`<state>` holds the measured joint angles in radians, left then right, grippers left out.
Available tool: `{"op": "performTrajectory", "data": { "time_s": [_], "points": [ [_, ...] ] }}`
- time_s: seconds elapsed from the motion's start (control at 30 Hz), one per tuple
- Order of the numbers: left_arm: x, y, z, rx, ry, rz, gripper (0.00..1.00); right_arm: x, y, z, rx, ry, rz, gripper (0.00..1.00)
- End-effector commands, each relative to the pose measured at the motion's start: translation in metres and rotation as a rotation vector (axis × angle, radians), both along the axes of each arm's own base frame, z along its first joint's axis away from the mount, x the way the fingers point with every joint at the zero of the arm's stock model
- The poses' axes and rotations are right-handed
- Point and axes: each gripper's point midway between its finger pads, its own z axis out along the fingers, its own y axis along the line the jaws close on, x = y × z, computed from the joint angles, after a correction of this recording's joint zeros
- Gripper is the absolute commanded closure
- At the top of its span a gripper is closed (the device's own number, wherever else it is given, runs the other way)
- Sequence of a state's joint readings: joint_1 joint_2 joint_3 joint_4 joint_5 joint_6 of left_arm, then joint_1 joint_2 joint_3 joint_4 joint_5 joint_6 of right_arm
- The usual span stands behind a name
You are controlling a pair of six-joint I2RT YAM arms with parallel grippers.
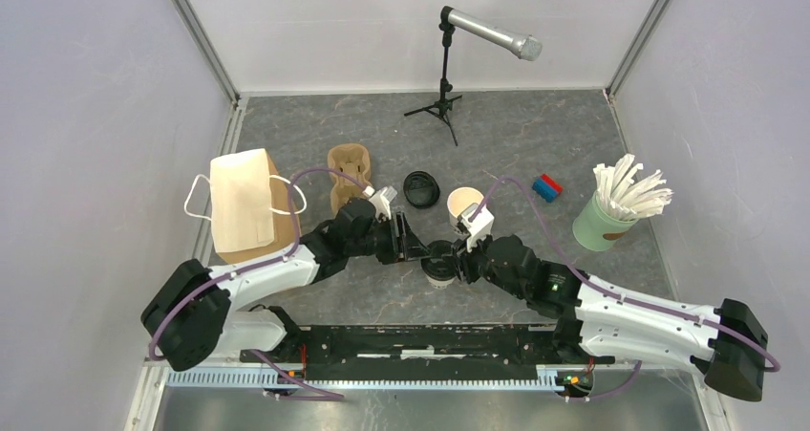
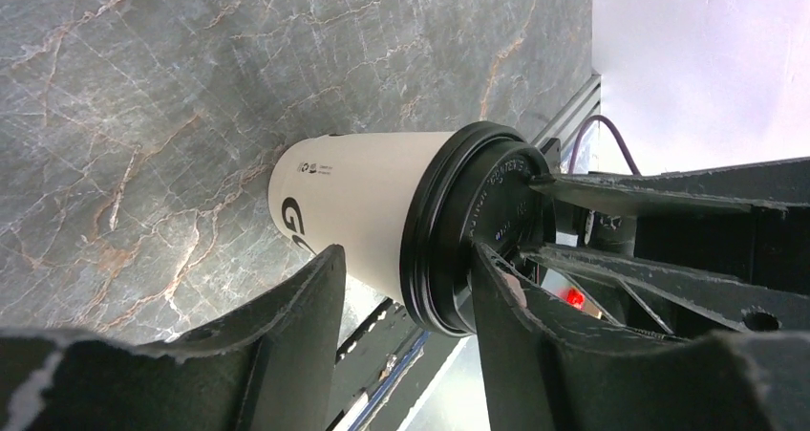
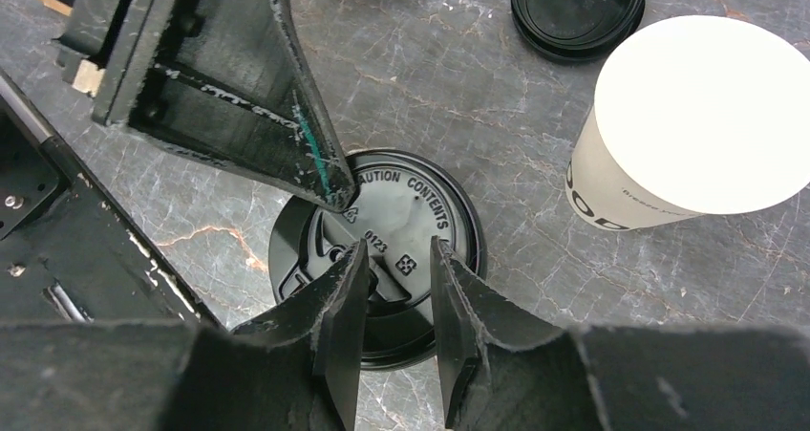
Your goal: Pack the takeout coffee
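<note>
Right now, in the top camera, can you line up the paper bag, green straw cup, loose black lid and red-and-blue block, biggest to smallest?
1. paper bag
2. green straw cup, counting its straws
3. loose black lid
4. red-and-blue block

The last two look nearly alike, so that is a close call.

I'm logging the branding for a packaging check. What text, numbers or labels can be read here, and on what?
"AUTION CONTENTS", "0123": raised on the black lid of the capped cup; the start is hidden.
"G": large dark letter on the capped cup's side; the small print above it is unreadable.
"OD": partial lettering on the open cup; the finer print is blurred.
</note>
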<state>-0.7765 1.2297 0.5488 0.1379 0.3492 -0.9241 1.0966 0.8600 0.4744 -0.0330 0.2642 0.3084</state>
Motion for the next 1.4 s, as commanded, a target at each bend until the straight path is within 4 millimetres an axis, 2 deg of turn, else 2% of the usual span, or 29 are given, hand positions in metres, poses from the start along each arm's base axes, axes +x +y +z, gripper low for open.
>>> {"op": "performTrajectory", "data": {
  "time_s": [0.0,0.2,0.33,0.47,0.63,0.83,1.1,1.37],
  "points": [
    [0.006,-0.008,0.003,-0.006,-0.041,-0.026,0.45,-0.007,-0.005,-0.001,-0.044,0.033,0.026,0.63],
    [0.005,-0.005,-0.010,0.042,-0.022,-0.028,0.52,0.004,-0.015,0.044,0.042,-0.001,-0.079,0.51],
    [0.004,-0.004,-0.014,0.061,-0.019,-0.028,0.52,0.006,-0.028,0.049,0.054,0.005,-0.131,0.48],
    [0.003,-0.003,-0.014,0.067,-0.023,-0.029,0.52,0.007,-0.033,0.046,0.064,0.029,-0.149,0.48],
    [0.002,-0.003,-0.015,0.076,-0.022,-0.032,0.52,0.007,-0.029,0.042,0.109,0.083,-0.120,0.49],
    [0.001,-0.001,-0.017,0.089,-0.021,-0.033,0.52,0.010,-0.027,0.028,0.149,0.145,-0.100,0.50],
    [0.000,-0.002,-0.016,0.088,-0.020,-0.032,0.52,0.008,-0.025,0.005,0.197,0.207,-0.082,0.52],
    [0.001,0.000,-0.021,0.113,-0.017,-0.015,0.53,0.001,-0.032,-0.025,0.217,0.242,-0.106,0.57]
  ]
}}
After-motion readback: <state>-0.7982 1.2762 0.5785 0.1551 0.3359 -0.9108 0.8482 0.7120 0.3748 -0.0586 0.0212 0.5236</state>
